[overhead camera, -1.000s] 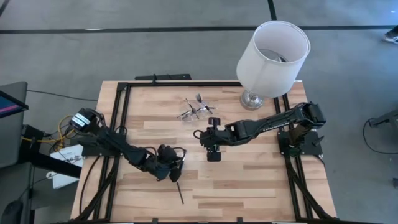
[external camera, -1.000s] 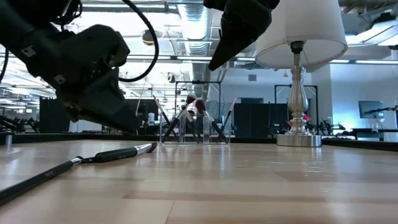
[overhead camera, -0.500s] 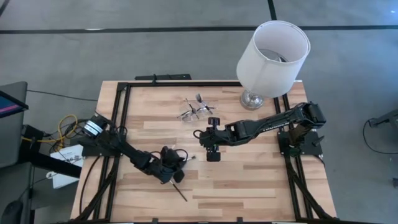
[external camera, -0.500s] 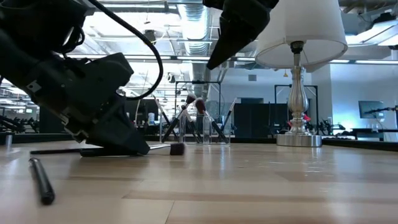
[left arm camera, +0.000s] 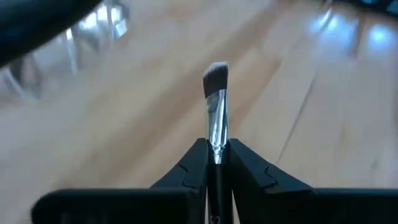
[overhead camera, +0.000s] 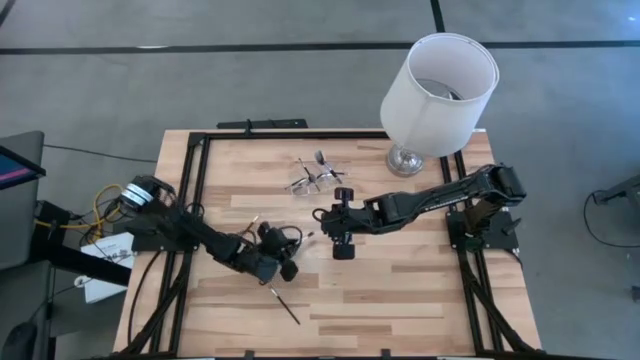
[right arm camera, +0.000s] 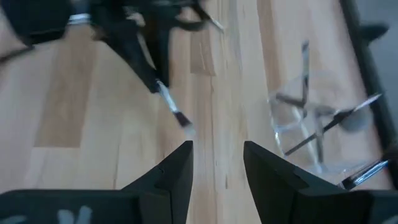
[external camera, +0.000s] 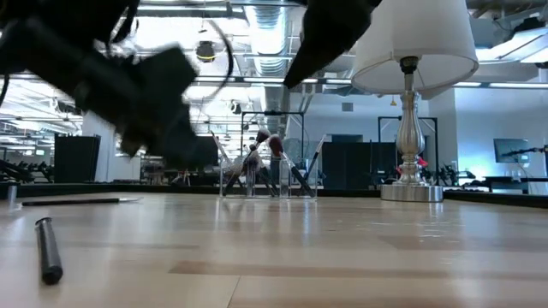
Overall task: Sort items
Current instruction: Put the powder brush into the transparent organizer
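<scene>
Left gripper (left arm camera: 217, 163) clamps a makeup brush (left arm camera: 216, 106) by its ferrule, bristles pointing forward above the table (overhead camera: 400, 290).

Another brush (overhead camera: 284, 305) lies flat near the front edge; more stand in the clear container (overhead camera: 310, 178). Right gripper (right arm camera: 216, 163) hovers mid-table, fingers apart, empty.

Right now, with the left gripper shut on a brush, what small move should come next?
Probably lift the left gripper a little and swing toward the clear container: its jaws pinch the brush at the ferrule, bristles forward, and other brushes already stand in that container.
</scene>
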Robot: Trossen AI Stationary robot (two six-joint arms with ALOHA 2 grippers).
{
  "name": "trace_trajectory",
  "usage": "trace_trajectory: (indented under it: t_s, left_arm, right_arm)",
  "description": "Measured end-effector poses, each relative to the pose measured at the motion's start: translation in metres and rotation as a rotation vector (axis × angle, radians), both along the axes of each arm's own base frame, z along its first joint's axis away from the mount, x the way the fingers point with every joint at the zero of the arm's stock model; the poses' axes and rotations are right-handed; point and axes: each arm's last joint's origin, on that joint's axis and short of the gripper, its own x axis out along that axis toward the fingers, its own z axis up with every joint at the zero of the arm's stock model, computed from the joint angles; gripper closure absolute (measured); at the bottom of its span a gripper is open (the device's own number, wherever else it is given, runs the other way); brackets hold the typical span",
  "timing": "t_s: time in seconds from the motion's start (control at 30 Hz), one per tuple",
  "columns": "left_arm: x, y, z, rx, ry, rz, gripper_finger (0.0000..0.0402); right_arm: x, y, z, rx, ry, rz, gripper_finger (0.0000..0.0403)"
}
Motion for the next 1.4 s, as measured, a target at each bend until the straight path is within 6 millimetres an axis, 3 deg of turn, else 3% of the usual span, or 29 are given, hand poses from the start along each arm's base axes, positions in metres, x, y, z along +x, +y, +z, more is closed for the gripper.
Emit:
trace_trajectory:
  t_s: [0.17, 0.3, 0.37, 0.53, 0.67, 0.73, 0.83, 0.93, 1.17, 1.4]
  left_arm:
    - [0.0, 0.021, 0.052, 0.082, -0.103, -0.004, 0.0359]
    - [-0.005, 0.043, 0.088, 0.163, -0.164, 0.001, 0.0356]
    - [-0.009, 0.053, 0.102, 0.199, -0.184, 0.003, 0.0353]
    - [-0.01, 0.082, 0.104, 0.194, -0.198, -0.101, 0.0359]
    - [-0.007, 0.103, 0.089, 0.176, -0.263, -0.218, 0.0356]
    - [-0.007, 0.109, 0.084, 0.17, -0.321, -0.27, 0.0355]
    - [-0.006, 0.112, 0.082, 0.18, -0.416, -0.346, 0.0359]
    - [-0.003, 0.111, 0.078, 0.169, -0.436, -0.408, 0.0359]
    - [-0.001, 0.107, 0.076, 0.144, -0.445, -0.465, 0.0356]
    - [-0.002, 0.098, 0.076, 0.082, -0.465, -0.508, 0.0352]
  right_arm:
    - [-0.023, 0.003, 0.035, -0.097, -0.078, -0.021, 0.0266]
    - [-0.056, -0.003, 0.066, -0.143, -0.12, -0.115, 0.027]
    - [-0.071, -0.005, 0.068, -0.102, -0.115, -0.105, 0.0272]
    - [-0.08, -0.018, 0.012, -0.08, -0.237, 0.051, 0.0276]
    - [-0.071, -0.045, -0.023, -0.001, -0.577, 0.179, 0.0273]
    - [-0.066, -0.065, -0.036, 0.09, -0.698, 0.164, 0.0271]
    - [-0.058, -0.09, -0.058, 0.233, -0.737, 0.067, 0.0268]
    - [-0.048, -0.103, -0.075, 0.337, -0.773, 0.071, 0.0269]
    - [-0.035, -0.094, -0.088, 0.348, -0.98, 0.376, 0.0269]
    - [-0.023, -0.087, -0.079, 0.333, -1.036, 0.45, 0.0273]
